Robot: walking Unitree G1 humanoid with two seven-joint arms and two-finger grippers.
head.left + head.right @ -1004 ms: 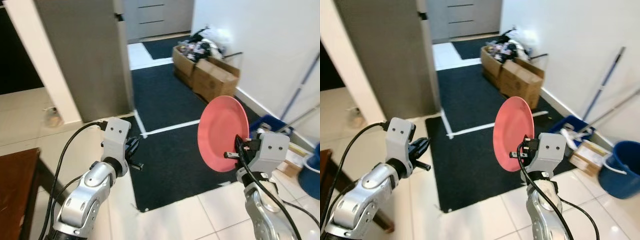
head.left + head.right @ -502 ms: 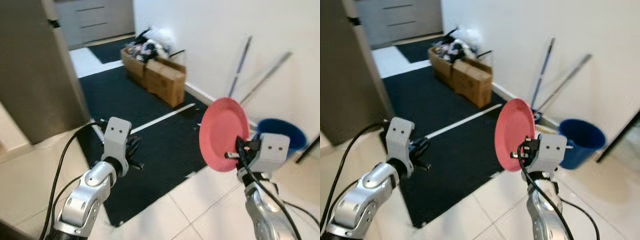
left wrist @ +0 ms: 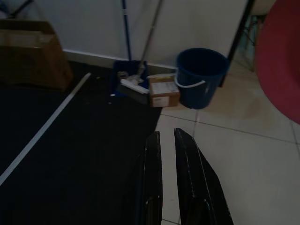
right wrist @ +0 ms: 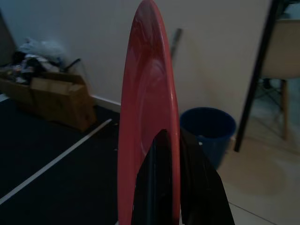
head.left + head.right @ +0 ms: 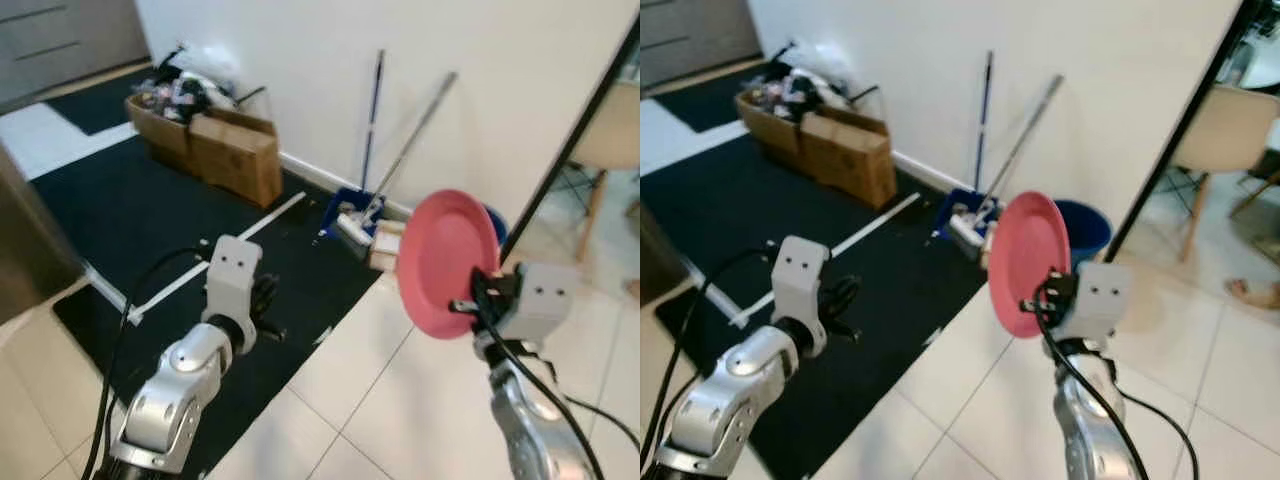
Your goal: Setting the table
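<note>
Since a second ago the whole head view has swung: the grey door and dark doorway have slid out at the left of the frame, and a white wall, leaning mop handles (image 5: pixel 378 110), a blue bucket (image 3: pixel 201 75) and a chair (image 5: pixel 1225 135) at the upper right have come in. That is the camera turning with the robot; both arms sit in the same places in the frame as before.

The pink plate (image 5: pixel 446 262) stands on edge right of centre in the head view, its rim pinched from below by the right gripper (image 4: pixel 165 140), whose two black fingers are clamped one on each face. The plate's face is vertical and turned toward the left arm, its rim pointing up, away from the wrist.

The left gripper (image 3: pixel 165 140) is held out at lower left over the black mat (image 5: pixel 120 220), fingers nearly together and holding nothing.

No table is in view yet, so I judge the carry is mid-way. The right arm alone bears the plate; to lay it down, the wrist will have to roll the plate from upright to flat.
</note>
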